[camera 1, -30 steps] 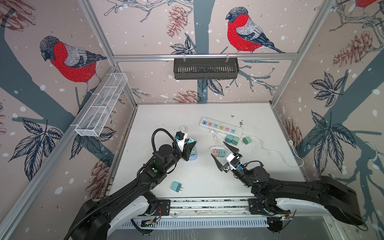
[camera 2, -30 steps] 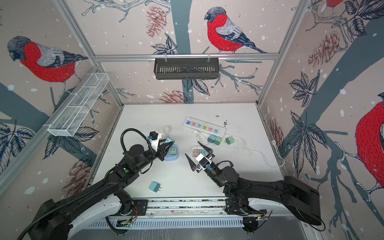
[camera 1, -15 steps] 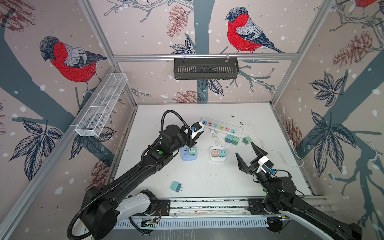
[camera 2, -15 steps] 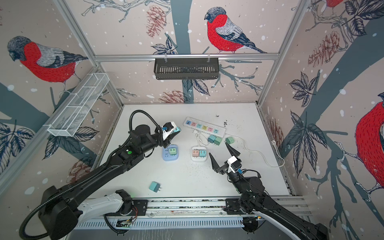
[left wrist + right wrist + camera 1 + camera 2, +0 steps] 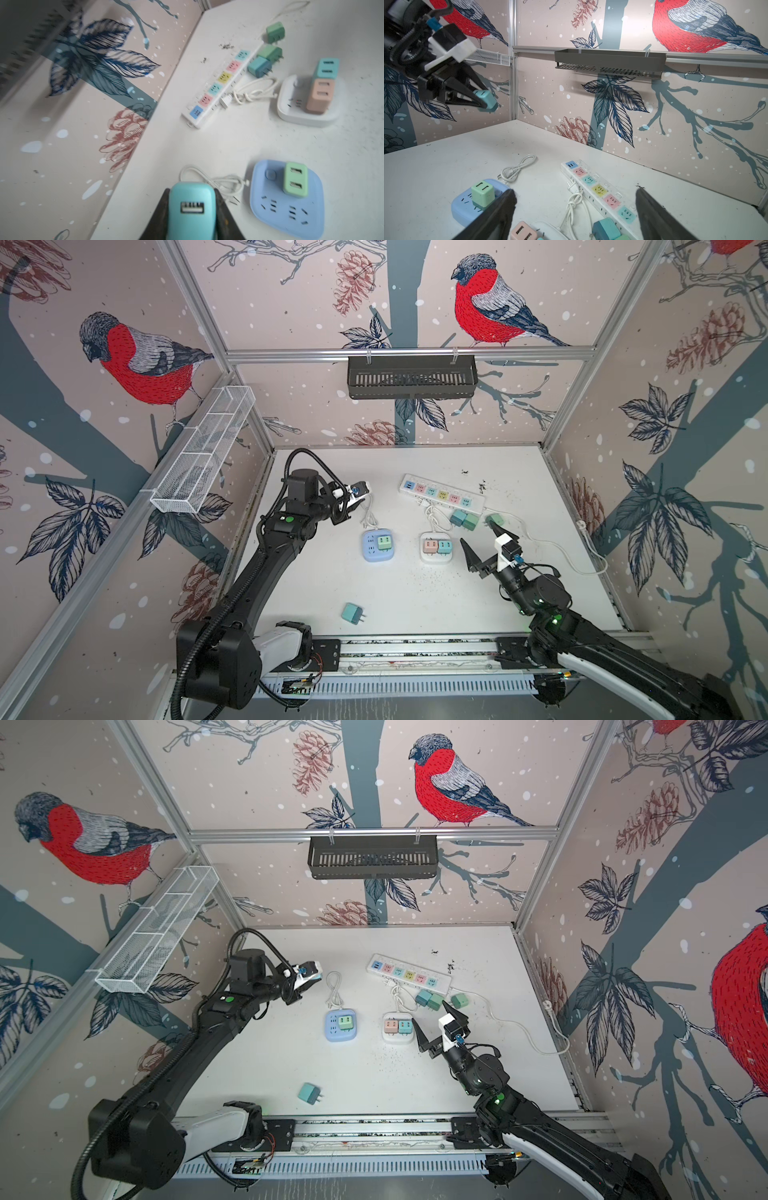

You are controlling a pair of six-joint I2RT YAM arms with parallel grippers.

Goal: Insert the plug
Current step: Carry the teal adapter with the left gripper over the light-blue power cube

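Note:
My left gripper (image 5: 358,494) (image 5: 191,199) is shut on a teal plug (image 5: 191,220), held in the air above the table's back left. The right wrist view shows that plug (image 5: 485,99) pinched at the fingertips. A white power strip (image 5: 442,494) (image 5: 409,977) (image 5: 598,191) with coloured sockets lies at the back. In front of it a blue socket block (image 5: 376,549) (image 5: 291,218) carries a green plug (image 5: 385,542). My right gripper (image 5: 478,533) (image 5: 575,192) hangs open and empty just right of a white socket block (image 5: 434,560).
The white block holds a pink plug (image 5: 429,546) and a teal one (image 5: 444,546). Three loose plugs (image 5: 465,519) lie by the strip's right end, one more teal plug (image 5: 352,612) near the front rail. White cords (image 5: 368,514) trail from the blocks and strip.
My left gripper rose from over the blue block and swung toward the back left. My right gripper drew away from the white block to the right and opened wider.

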